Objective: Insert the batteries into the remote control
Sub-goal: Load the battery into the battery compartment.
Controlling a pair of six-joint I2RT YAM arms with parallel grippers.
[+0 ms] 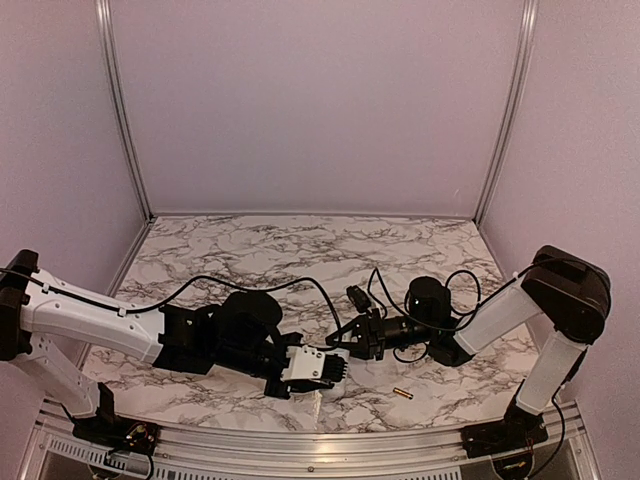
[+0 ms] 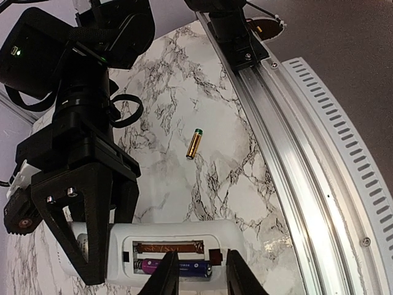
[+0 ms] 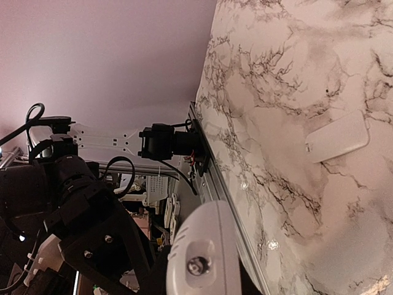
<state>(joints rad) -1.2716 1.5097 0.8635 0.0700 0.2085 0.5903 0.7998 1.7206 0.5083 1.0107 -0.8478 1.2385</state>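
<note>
The white remote control (image 2: 123,246) is held up above the table with its battery bay open. A dark blue-purple battery (image 2: 184,267) sits in the bay's near slot; the far slot shows only a brown strip. My right gripper (image 2: 92,236) is shut on the remote's left end, and that end fills the right wrist view as a rounded white shell (image 3: 206,252). My left gripper (image 2: 199,270) hovers over the bay's right part, its black fingers a little apart with nothing clamped. A gold battery (image 2: 194,143) lies loose on the marble (image 1: 403,393), near the front rail.
A flat white cover piece (image 3: 338,136) lies on the marble table (image 1: 250,250). The aluminium front rail (image 2: 288,141) runs close by the gold battery. Black cables (image 1: 380,290) loop over the table behind both grippers. Purple walls enclose the table.
</note>
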